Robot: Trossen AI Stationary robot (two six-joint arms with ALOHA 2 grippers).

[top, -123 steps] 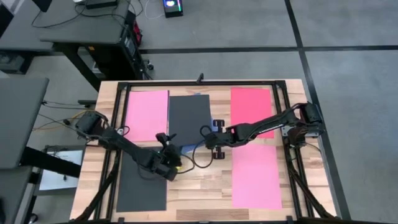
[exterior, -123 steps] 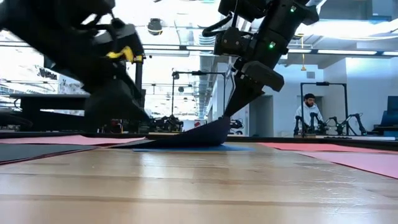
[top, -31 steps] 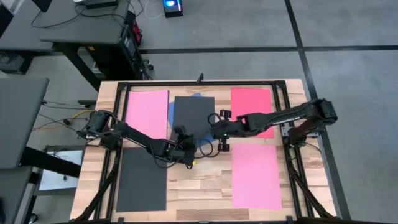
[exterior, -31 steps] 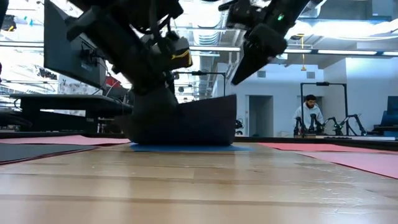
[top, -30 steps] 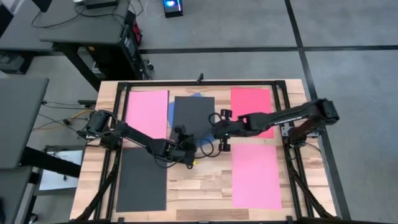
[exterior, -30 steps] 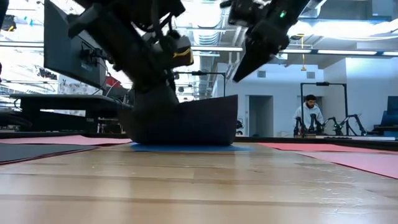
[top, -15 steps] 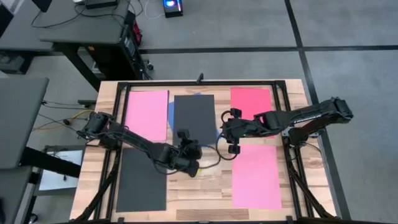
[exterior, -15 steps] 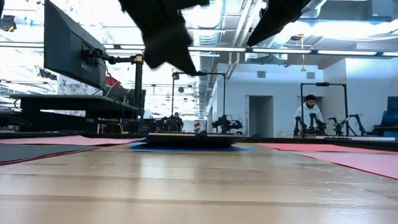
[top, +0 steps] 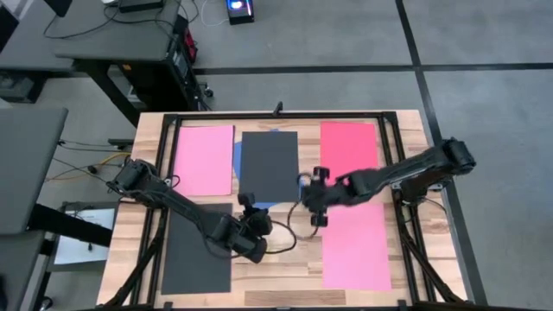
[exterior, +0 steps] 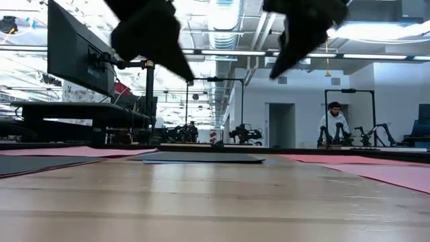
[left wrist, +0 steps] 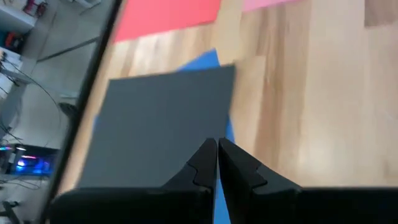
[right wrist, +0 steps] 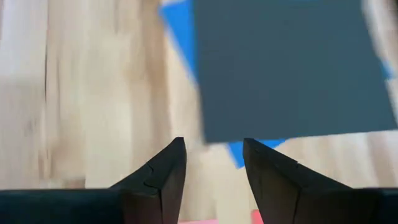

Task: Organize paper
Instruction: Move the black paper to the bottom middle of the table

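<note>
A dark grey sheet [top: 269,166] lies flat at the table's far middle on a blue sheet [top: 237,155], whose edges show beside it and at its near end [right wrist: 249,152]. A pink sheet [top: 204,160] lies to its left and a red sheet [top: 349,149] to its right. Nearer me lie another dark sheet [top: 197,250] and another pink sheet [top: 356,246]. My left gripper [left wrist: 216,144] hangs shut above the wood just near of the stack [top: 251,214]. My right gripper [right wrist: 211,146] hangs open off the stack's near right corner [top: 305,200]. Both are clear of the table [exterior: 188,75].
A black metal frame [top: 173,121] runs round the table top. Bare wood [top: 276,259] lies between the two near sheets. A person [exterior: 334,124] stands far back in the room, and a desk with a monitor [exterior: 74,60] stands beyond the table's left.
The dark grey sheet's near edge, raised a second ago under my left gripper, has dropped flat onto the blue sheet. My left gripper has risen and drawn back toward the table's near edge. My right gripper has come a little toward the near edge.
</note>
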